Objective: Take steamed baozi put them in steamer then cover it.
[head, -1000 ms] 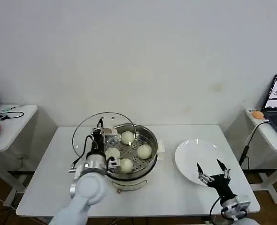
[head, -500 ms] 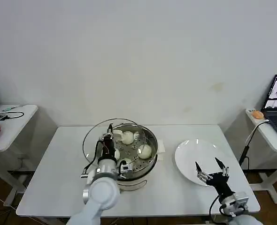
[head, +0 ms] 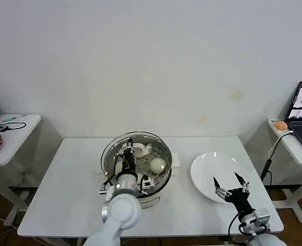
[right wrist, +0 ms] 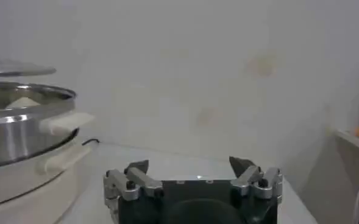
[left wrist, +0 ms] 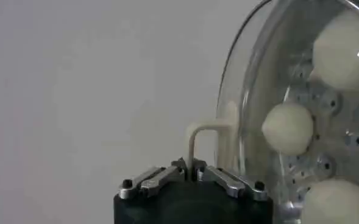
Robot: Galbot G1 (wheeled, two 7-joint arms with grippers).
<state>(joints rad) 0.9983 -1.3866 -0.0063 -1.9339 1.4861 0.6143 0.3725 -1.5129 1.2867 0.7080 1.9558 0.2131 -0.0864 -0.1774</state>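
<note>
A: Where's the cover (head: pixel 136 154) relative to the steamer (head: pixel 161 177)?

B: Above it, held flat, nearly over the pot mouth but offset slightly toward the robot's left side of the steamer. Carried by the left gripper (head: pixel 126 165), fingers pinched tight on the whitish handle (left wrist: pixel 207 143) at the lid's centre.

A: And the steamed baozi (head: pixel 157 165)?

B: Already inside the steamer, on the perforated tray, seen through the glass; three visible in the left wrist view (left wrist: pixel 287 128), the rest hidden behind the arm.

A: So what does the next move hinge on?

B: Lining up the lid's metal rim with the steamer's rim: a small shift toward the pot's centre, then straight down. Round on round, so no long axis to worry about, just concentricity.

A: Nearer arm?

B: Left, by far. Right gripper (head: pixel 232 185) parked over the near edge of the white plate (head: pixel 205 169), well apart from the steamer on its right, fingers spread wide, holding nothing.

A: Any writing, brand, label?

B: None legible on pot, lid or plate
</note>
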